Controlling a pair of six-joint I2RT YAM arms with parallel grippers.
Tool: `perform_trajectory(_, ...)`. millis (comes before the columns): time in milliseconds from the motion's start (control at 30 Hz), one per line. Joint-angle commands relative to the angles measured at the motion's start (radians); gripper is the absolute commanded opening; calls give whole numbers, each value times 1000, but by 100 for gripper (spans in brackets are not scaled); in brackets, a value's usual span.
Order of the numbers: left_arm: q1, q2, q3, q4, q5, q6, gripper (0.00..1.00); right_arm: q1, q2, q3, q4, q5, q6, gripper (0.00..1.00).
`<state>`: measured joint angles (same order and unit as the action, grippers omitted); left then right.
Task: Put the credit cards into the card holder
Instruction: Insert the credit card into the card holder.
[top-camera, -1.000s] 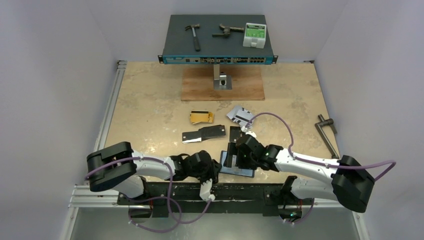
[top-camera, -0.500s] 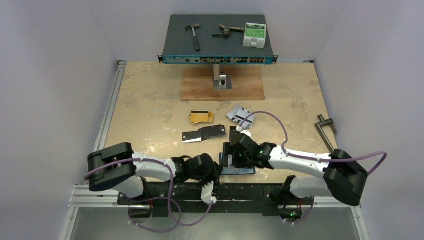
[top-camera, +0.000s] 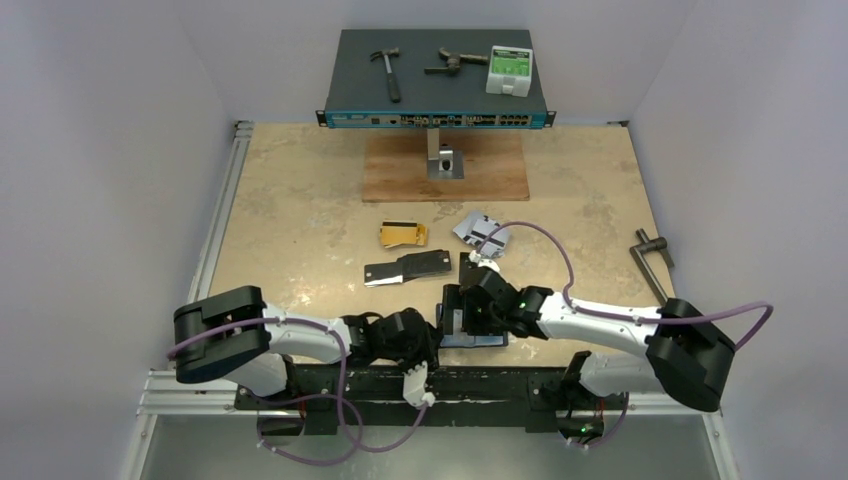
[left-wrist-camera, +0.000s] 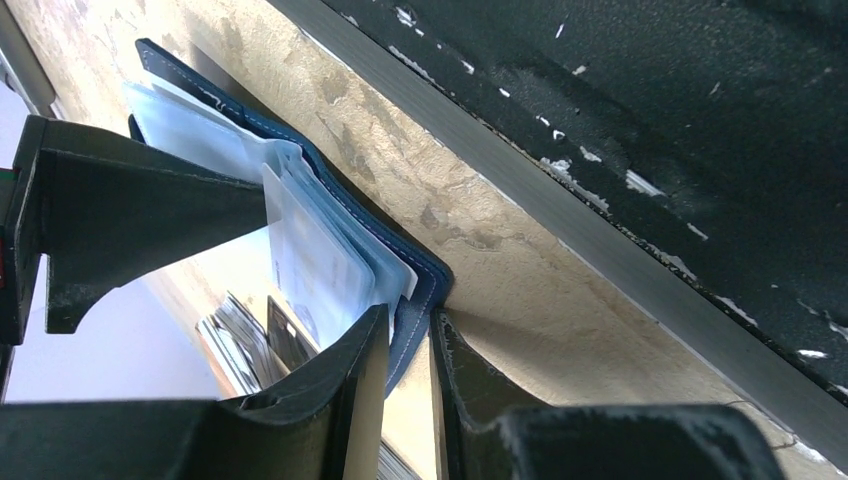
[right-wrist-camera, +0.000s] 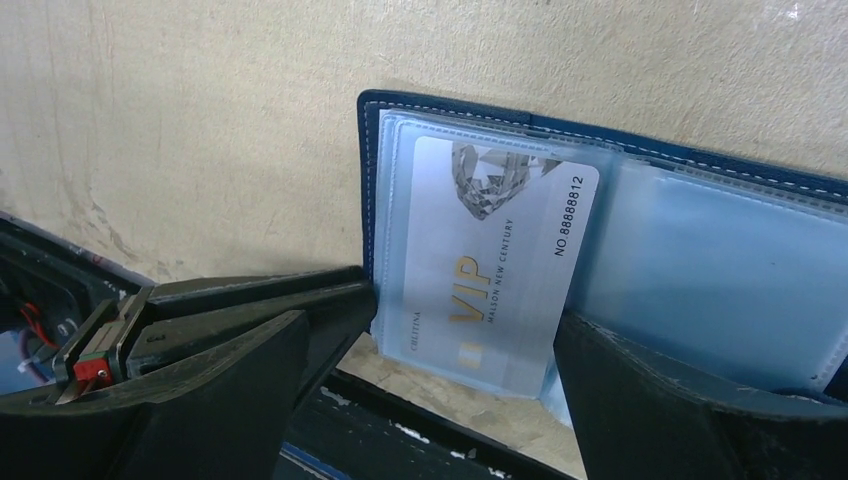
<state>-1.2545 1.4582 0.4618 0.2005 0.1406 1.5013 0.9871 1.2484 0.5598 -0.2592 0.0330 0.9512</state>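
My left arm (top-camera: 300, 338) lies low along the near edge, shoulder link folded at the far left, forearm reaching right toward the middle; my left gripper (left-wrist-camera: 408, 318) has its two fingers standing close together, pinching the edge of the card holder (left-wrist-camera: 418, 285) between them; my right arm (top-camera: 600, 322) reaches leftward from its base, wrist tipped down just beside my left one; my right gripper (right-wrist-camera: 450, 350) is spread wide, one dark finger at each lower corner of its own view.

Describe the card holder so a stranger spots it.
At the table's near edge, centred, lies the card holder. Unlike the loose flat cards farther back, it is a navy case opened like a book, with clear sleeves.
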Motion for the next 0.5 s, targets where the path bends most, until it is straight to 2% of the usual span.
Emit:
perform_trajectory(0, -31, -21, 0, 84, 10, -11, 21, -1, -33, 22, 124, -89, 62, 93)
perform_trajectory(233, -36, -31, -11, 76, -7, -15, 21, -36, -157, -38, 115, -52, 99, 90)
perform_trajectory(467, -36, -35, -12, 74, -17, -13, 21, -38, -87, -3, 93, -69, 49, 88)
